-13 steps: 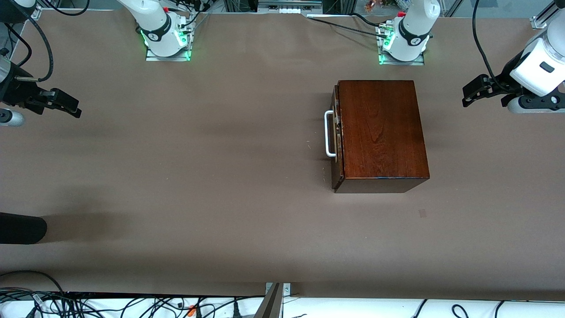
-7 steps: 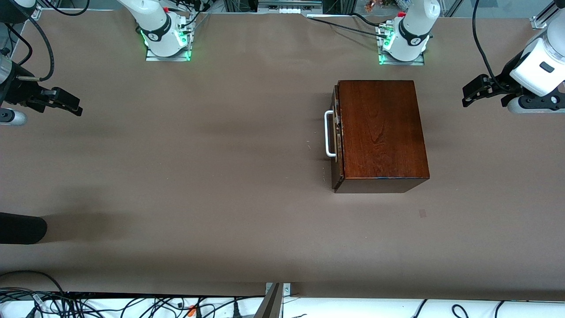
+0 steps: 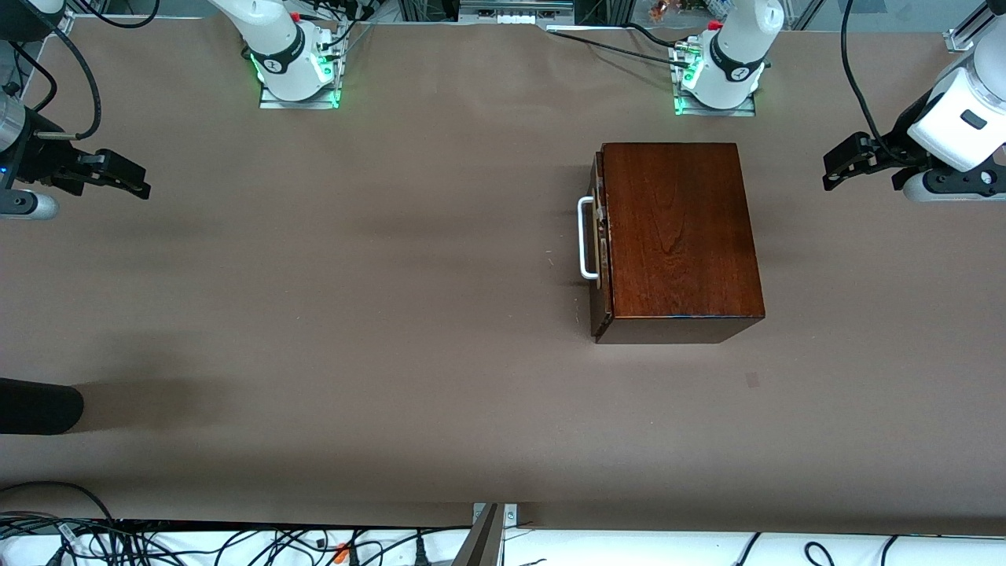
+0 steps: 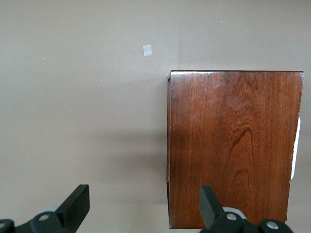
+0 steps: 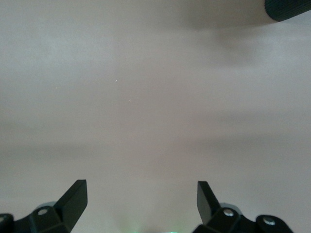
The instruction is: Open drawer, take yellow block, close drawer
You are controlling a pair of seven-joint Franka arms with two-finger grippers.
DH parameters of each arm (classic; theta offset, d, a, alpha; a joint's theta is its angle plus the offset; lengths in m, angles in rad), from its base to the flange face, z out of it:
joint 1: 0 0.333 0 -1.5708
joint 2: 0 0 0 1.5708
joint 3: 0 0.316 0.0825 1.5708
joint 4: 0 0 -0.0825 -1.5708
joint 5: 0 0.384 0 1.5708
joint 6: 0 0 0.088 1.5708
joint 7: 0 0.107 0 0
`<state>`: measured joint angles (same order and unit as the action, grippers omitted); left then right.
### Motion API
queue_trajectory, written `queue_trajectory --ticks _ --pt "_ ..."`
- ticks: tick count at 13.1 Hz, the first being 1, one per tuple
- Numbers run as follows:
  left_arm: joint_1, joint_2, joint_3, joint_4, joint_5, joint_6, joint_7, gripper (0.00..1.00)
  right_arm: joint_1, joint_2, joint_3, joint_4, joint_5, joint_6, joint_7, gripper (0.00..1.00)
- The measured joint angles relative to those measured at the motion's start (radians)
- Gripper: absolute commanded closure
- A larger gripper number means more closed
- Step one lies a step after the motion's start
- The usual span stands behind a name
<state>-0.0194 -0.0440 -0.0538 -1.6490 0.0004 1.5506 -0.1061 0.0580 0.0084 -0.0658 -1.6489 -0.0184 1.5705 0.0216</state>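
Observation:
The reddish-brown wooden box (image 3: pixel 680 232) stands toward the left arm's end of the table. Its drawer (image 3: pixel 599 244) is pushed in, with the dark front and the white bar handle (image 3: pixel 584 237) facing the right arm's end. The yellow block is hidden. My left gripper (image 3: pixel 839 169) is open and empty, up in the air past the box at the table's end; its wrist view shows the box top (image 4: pixel 233 145) and a strip of the handle (image 4: pixel 295 148). My right gripper (image 3: pixel 130 179) is open and empty, over the table at the right arm's end.
A black rounded object (image 3: pixel 39 406) reaches in at the right arm's end, nearer the front camera; it also shows in the right wrist view (image 5: pixel 289 9). A small pale patch (image 3: pixel 752 380) lies on the brown table cover near the box. Cables lie along the front edge.
My right gripper has shifted slightly toward the table's middle. The left arm, the box and the drawer have not moved.

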Motion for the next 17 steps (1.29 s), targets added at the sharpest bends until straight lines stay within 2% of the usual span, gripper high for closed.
queue_trajectory --ticks 4,8,13,15,17 --pt "-0.001 0.0 -0.023 0.0 0.0 -0.022 -0.002 0.0 0.0 0.0 0.0 0.0 0.0 0.0 -0.002 0.0" --pt "-0.007 0.004 -0.073 0.0 -0.004 -0.119 -0.004 0.0 0.0 0.0 0.0 0.001 0.0 0.0 -0.002 0.0" --pt "-0.015 0.094 -0.244 -0.002 -0.044 -0.128 -0.039 0.0 0.0 0.0 0.0 0.002 0.0 0.0 -0.002 0.0" --pt "-0.021 0.148 -0.306 0.01 -0.044 -0.09 -0.125 0.0 0.0 0.0 0.0 0.002 0.0 0.0 -0.002 0.0" --pt "-0.058 0.204 -0.337 0.053 -0.045 -0.058 -0.234 0.0 0.0 0.0 0.001 0.002 0.0 0.0 -0.002 0.0"
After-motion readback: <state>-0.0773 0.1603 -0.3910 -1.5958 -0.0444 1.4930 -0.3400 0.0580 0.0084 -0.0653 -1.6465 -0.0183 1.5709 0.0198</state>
